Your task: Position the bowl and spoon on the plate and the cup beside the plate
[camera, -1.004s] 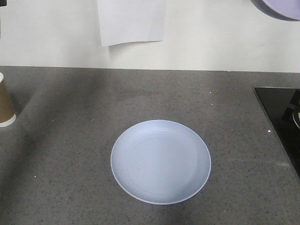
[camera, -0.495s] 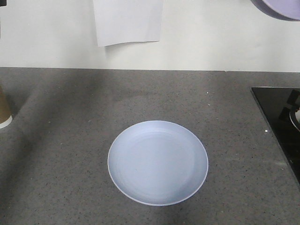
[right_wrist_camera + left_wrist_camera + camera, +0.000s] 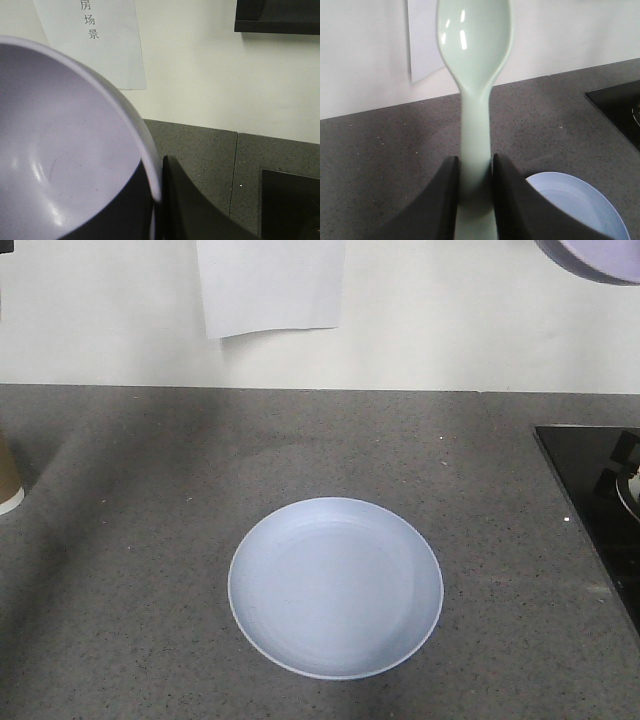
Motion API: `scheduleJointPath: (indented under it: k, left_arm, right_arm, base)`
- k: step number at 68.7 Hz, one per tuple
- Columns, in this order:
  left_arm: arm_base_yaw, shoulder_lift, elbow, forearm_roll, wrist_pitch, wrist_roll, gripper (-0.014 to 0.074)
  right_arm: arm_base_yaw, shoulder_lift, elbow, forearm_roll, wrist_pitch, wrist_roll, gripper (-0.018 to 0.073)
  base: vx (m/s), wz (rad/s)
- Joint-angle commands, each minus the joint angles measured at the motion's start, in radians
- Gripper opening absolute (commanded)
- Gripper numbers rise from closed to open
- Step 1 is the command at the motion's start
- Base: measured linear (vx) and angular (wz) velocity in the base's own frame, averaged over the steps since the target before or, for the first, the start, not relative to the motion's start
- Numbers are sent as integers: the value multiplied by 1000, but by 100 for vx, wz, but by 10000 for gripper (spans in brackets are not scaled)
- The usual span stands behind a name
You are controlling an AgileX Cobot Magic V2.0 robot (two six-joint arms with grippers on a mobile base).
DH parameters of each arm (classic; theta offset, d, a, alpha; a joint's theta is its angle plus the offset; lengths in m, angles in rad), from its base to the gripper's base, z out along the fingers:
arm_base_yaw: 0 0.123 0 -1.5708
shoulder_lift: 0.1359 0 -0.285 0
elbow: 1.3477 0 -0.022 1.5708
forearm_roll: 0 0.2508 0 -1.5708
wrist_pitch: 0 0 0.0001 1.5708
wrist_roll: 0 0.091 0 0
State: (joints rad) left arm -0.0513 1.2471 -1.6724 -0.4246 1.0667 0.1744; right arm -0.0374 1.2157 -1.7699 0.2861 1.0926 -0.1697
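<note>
Bowl (image 3: 65,165) rim pinched in right end effector (image 3: 156,196); left end effector (image 3: 475,186) clamps spoon (image 3: 474,75) handle. Bowl should descend level onto plate (image 3: 335,585) centre.

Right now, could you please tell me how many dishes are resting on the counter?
2: the plate in the middle of the counter and the cup at its left edge, mostly cropped. Spoon and bowl are held aloft.
</note>
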Motion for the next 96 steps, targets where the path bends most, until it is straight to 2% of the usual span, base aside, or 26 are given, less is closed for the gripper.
scheduleJointPath:
  k: [1,96]
  left_arm:
    - [-2,-19,-27,-33,-60,1,-6]
    - [-2,-19,-27,-33,-60,1,-6]
  right_arm:
    - [-5,-18,-26,16,-71,1,-10]
    - [-5,-18,-26,16,-71,1,-10]
  base:
    - [0,0]
    - [0,0]
